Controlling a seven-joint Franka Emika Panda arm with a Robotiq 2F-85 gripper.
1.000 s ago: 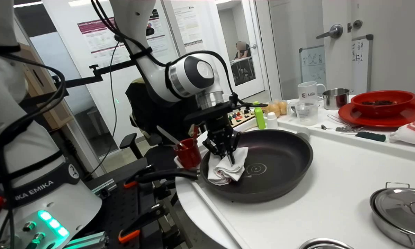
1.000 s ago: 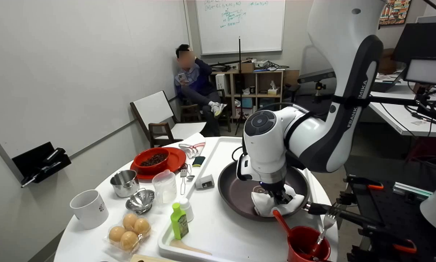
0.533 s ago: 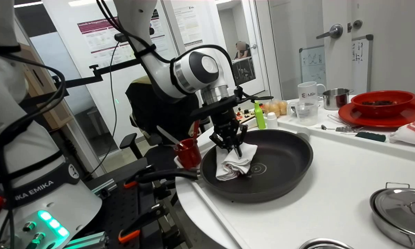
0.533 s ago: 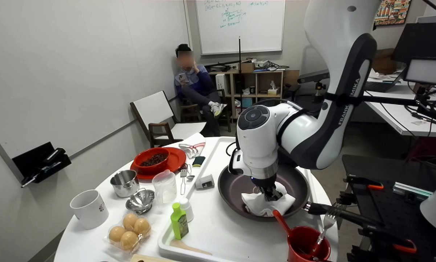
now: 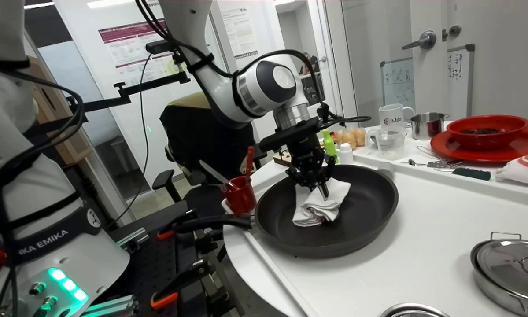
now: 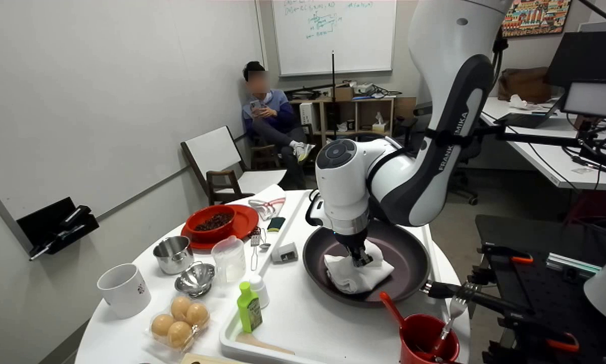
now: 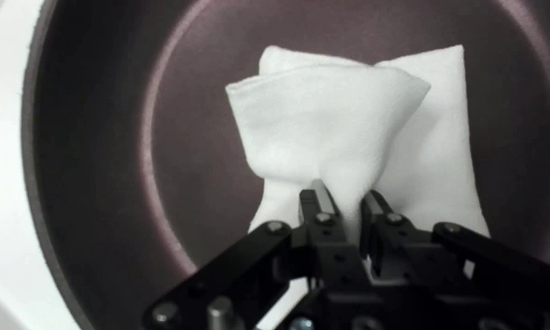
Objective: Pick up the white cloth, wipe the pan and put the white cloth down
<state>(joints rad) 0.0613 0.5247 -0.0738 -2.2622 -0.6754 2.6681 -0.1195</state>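
Observation:
The white cloth (image 5: 319, 211) lies folded and bunched inside the dark pan (image 5: 371, 204), around the pan's middle in both exterior views. My gripper (image 5: 324, 196) points down into the pan, shut on the cloth. In the wrist view a pinched fold of the cloth (image 7: 311, 119) rises between the two fingers (image 7: 324, 199), while its lower layers spread over the bare pan floor (image 7: 197, 123). The pan's black handle (image 5: 217, 223) sticks out past the table edge. The cloth's underside is hidden.
A red cup (image 5: 241, 197) with utensils stands close to the pan by its handle. The pan sits on a white tray (image 5: 440, 211), with a lidded steel pot (image 5: 510, 275) further along. A green bottle (image 6: 249, 308) and white bottle (image 6: 260, 291) stand at the tray's end.
Gripper and cloth have slid together across the pan, away from the handle side toward the middle. The grip looks the same throughout, and the pan stays in place.

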